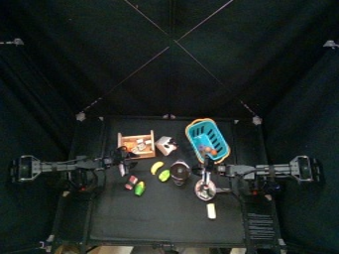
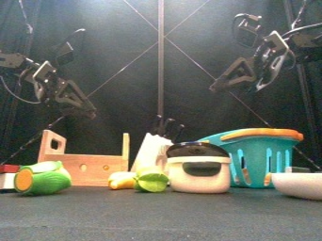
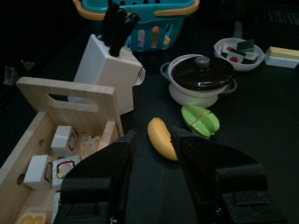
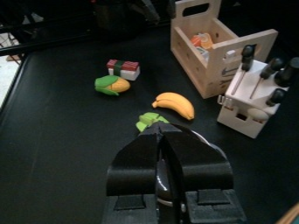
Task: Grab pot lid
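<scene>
R gripper [image 4: 170,149] hangs above the pot [image 3: 201,80], jaws closed w/ no gap seen between them and nothing held; in the front view it sits high up at the right [image 2: 258,58], well clear of the things below. Just past its jaws lie a green piece [image 4: 149,121] and a banana [image 4: 176,105], then a green-and-yellow toy [image 4: 112,84] touching a red-and-white block [image 4: 122,68].

L gripper [image 3: 158,171] has its jaws apart, empty, raised over the surface [image 3: 251,122]; the front view shows it high at the left [image 2: 56,89]. Beyond its jaws: the banana [image 3: 162,138], the green piece [image 3: 200,120] just beside it, then the pot.

The pot lid [image 3: 204,68] is dark w/ a small knob, sitting on the white pot near the surface's middle, just beside the blue basket [image 2: 258,155]. Front view shows the lid [image 2: 198,151] level on the pot, touched by neither gripper.

A white knife block [image 3: 103,61] w/ black handles stands between the pot and a wooden crate [image 3: 65,122]. A white bowl [image 2: 299,184] sits near the basket, at the right.
</scene>
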You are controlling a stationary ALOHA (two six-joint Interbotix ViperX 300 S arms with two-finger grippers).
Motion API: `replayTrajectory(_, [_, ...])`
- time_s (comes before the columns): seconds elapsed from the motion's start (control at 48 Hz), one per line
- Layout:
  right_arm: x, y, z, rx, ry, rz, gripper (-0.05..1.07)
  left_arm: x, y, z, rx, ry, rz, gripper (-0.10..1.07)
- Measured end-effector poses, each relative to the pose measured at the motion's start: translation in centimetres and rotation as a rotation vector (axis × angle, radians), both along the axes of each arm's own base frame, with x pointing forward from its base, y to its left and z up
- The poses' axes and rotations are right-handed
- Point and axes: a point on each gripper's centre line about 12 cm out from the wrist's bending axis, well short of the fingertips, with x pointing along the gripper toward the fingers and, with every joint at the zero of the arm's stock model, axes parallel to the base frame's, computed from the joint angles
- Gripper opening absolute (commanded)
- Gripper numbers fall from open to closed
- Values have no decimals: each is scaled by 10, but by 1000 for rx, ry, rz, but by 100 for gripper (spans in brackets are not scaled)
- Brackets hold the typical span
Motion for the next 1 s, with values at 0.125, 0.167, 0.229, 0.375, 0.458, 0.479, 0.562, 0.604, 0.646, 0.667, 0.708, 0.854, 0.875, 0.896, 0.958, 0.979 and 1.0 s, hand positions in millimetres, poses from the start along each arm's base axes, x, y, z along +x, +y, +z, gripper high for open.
replayTrajectory(0.125, [11,4,-1,9,12,13,13,1,-2,11,56,-21,-31,77])
replayTrajectory(0.167, [14,5,-2,10,15,14,16,1,-2,18,86,-36,-42,77])
replayTrajectory(0.229, [18,3,-3,18,22,5,22,-1,-2,29,131,-64,-57,77])
replayTrajectory(0.375, [24,0,-14,60,54,-24,37,-7,-2,38,170,-102,-55,77])
replayTrajectory(0.458, [28,-1,-17,82,65,-40,46,-9,-1,37,173,-111,-53,77])
replayTrajectory(0.479, [28,-1,-18,89,68,-45,50,-9,-2,37,174,-115,-53,77])
replayTrajectory(0.562, [32,-4,-21,110,77,-65,59,-9,-2,38,175,-127,-54,77])
replayTrajectory(0.604, [33,-7,-21,121,77,-79,64,-10,-2,36,175,-128,-55,77])
replayTrajectory(0.646, [35,-9,-22,137,80,-94,68,-11,-3,35,173,-128,-57,77])
replayTrajectory(0.667, [35,-10,-24,144,85,-100,69,-11,-3,34,173,-128,-57,77])
replayTrajectory(0.708, [36,-12,-26,156,90,-112,73,-13,-4,31,166,-122,-57,77])
replayTrajectory(0.854, [40,-14,-39,172,135,-129,77,-14,-5,28,150,-120,-54,77])
replayTrajectory(0.875, [40,-14,-41,173,142,-129,77,-14,-5,28,149,-120,-53,77])
replayTrajectory(0.896, [40,-14,-43,173,150,-131,77,-14,-5,28,148,-122,-52,77])
replayTrajectory(0.958, [41,-14,-48,174,171,-132,77,-14,-5,28,145,-123,-51,77])
replayTrajectory(0.979, [41,-15,-51,175,181,-133,77,-14,-5,28,144,-123,-51,77])
replayTrajectory(1.0, [41,-15,-53,172,191,-132,77,-14,-5,28,144,-122,-51,77])
